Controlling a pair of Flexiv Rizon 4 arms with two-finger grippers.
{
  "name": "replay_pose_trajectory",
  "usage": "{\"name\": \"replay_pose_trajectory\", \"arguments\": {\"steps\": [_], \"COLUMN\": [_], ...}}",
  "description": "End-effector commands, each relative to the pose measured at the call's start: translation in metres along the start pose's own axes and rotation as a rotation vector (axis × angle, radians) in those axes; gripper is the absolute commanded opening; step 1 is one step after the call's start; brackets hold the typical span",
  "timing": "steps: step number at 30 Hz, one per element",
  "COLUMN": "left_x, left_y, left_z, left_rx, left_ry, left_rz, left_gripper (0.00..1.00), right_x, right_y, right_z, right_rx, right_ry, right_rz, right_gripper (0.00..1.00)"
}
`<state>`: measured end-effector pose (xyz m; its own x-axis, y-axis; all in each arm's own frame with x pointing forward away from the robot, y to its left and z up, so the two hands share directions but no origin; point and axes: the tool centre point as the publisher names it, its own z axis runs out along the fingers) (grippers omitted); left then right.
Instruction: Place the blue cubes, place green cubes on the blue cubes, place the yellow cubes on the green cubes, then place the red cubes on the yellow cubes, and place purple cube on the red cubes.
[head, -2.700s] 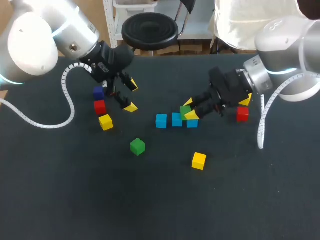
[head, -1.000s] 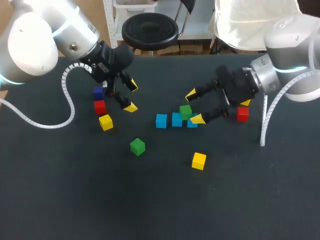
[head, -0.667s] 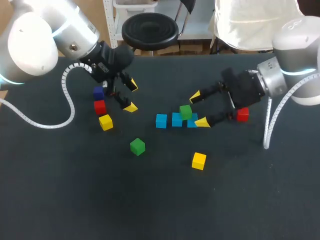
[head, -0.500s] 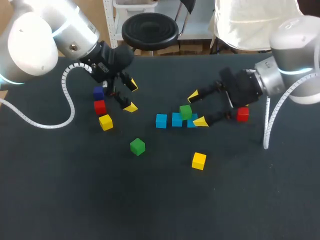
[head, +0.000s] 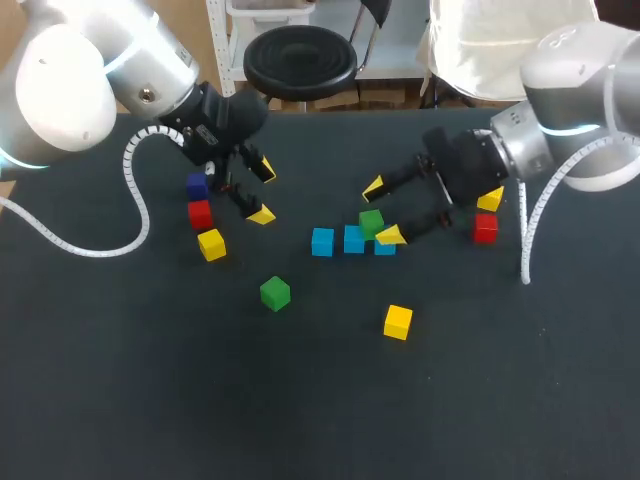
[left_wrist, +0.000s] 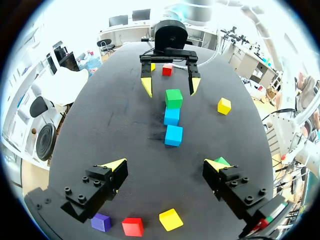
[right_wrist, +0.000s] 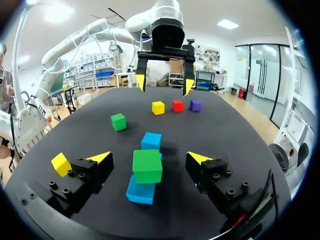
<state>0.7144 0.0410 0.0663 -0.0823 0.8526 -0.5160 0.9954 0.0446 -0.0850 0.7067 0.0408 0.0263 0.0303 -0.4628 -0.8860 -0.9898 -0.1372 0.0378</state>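
The right end effector (head: 381, 211) stands wide open and holds nothing. 2.7 s ago it was closed on the green cube (head: 371, 222) above the blue cubes (head: 353, 240). It then let go and drew back toward its own side. In the last half second it has slid forward again, so its yellow tips once more flank the green cube without touching it. The right wrist view shows the cube free between the spread fingers (right_wrist: 95, 170).

The green cube has stayed where it was released, on top of the row of three blue cubes, toward the row's right end. Whether it sits on one blue cube or bridges two is hard to tell.

The left end effector (head: 263, 192) has not moved. It hangs wide open and empty just right of the purple cube (head: 197, 185) and a red cube (head: 200, 213), with a yellow cube (head: 211, 244) next in that line.

The other loose cubes lie as before on the dark surface (head: 150, 380):
- a second green cube (head: 275, 292) lies in front of the row's left end;
- a second yellow cube (head: 398, 321) lies in front of its right end;
- a second red cube (head: 485, 228) sits beside the right arm's wrist.
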Motion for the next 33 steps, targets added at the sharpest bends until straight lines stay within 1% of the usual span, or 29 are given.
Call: {"name": "replay_pose_trajectory", "arguments": {"steps": [1,2,3,6,8,11,12,13,14,23,33], "left_x": [0.001,0.001,0.001,0.001,0.001,0.001,0.001,0.001,0.001,0.001,0.001], "left_y": [0.0,0.0,0.0,0.0,0.0,0.0,0.0,0.0,0.0,0.0,0.0], "left_z": [0.0,0.0,0.0,0.0,0.0,0.0,0.0,0.0,0.0,0.0,0.0], "left_rx": [-0.001,-0.001,-0.001,-0.001,-0.001,-0.001,-0.001,-0.001,-0.001,-0.001,-0.001], "left_ry": [-0.002,-0.002,-0.002,-0.002,-0.002,-0.002,-0.002,-0.002,-0.002,-0.002,-0.002], "left_rz": [0.002,0.002,0.002,0.002,0.002,0.002,0.002,0.002,0.002,0.002,0.002], "left_gripper": [1.0,1.0,1.0,1.0,1.0,1.0,1.0,1.0,1.0,1.0,1.0], "right_x": [0.002,0.002,0.002,0.001,0.0,0.0,-0.001,-0.001,-0.001,0.0,0.002], "right_y": [-0.002,0.0,0.001,0.006,0.008,0.009,0.01,0.01,0.011,0.018,0.016], "right_z": [0.003,0.003,0.002,0.001,-0.001,-0.001,-0.001,-0.001,0.0,-0.002,-0.003], "right_rx": [-0.007,0.0,0.006,0.022,0.029,0.037,0.038,0.04,0.042,0.125,0.13], "right_ry": [-0.001,-0.001,0.002,0.014,0.015,0.019,0.021,0.023,0.023,0.025,0.023], "right_rz": [0.008,0.011,0.013,0.019,0.019,0.02,0.02,0.02,0.019,0.029,0.037], "right_gripper": [0.78,0.56,0.49,0.41,0.32,0.22,0.1,0.02,0.0,0.0,0.0]}}
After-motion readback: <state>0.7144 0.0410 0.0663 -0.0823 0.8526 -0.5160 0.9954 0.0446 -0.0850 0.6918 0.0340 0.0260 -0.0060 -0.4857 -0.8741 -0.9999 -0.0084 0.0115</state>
